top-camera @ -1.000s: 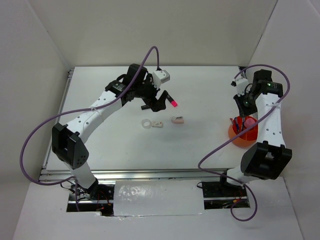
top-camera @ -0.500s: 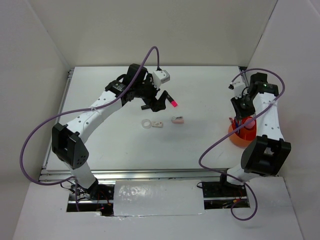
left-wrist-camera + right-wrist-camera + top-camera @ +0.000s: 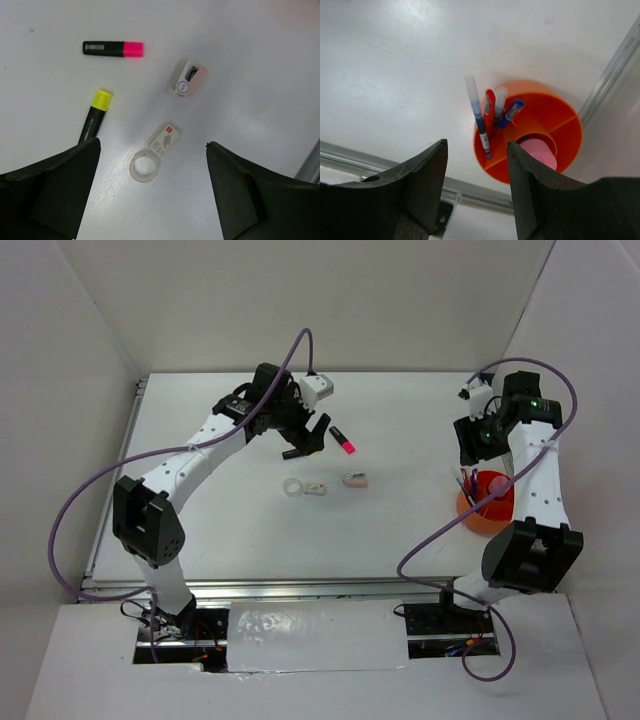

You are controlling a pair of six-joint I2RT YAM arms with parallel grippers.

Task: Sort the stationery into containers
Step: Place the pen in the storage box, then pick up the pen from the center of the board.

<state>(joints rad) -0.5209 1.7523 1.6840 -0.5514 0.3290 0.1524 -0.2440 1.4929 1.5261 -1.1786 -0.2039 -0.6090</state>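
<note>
My left gripper [image 3: 308, 440] is open and empty, hovering above the loose stationery; its open jaws frame the table in the left wrist view [image 3: 152, 200]. Below it lie a clear tape ring [image 3: 144, 167], a whitish eraser [image 3: 165, 139], a pencil sharpener [image 3: 189, 79], a yellow-capped highlighter [image 3: 94, 116] and a pink-capped highlighter [image 3: 112, 48]. In the top view I see the pink-capped highlighter [image 3: 342, 441], the tape ring [image 3: 293, 487], the eraser and the sharpener [image 3: 355, 479]. My right gripper [image 3: 468, 445] is open and empty above the orange cup [image 3: 555, 125], which holds pens [image 3: 481, 120] and a pink tube [image 3: 538, 152].
The orange cup [image 3: 485, 508] stands near the table's right edge, close to a metal rail [image 3: 615, 70]. White walls enclose the table at the back and on both sides.
My right gripper has moved back and slightly left. My left gripper has shifted a little toward the back.
</note>
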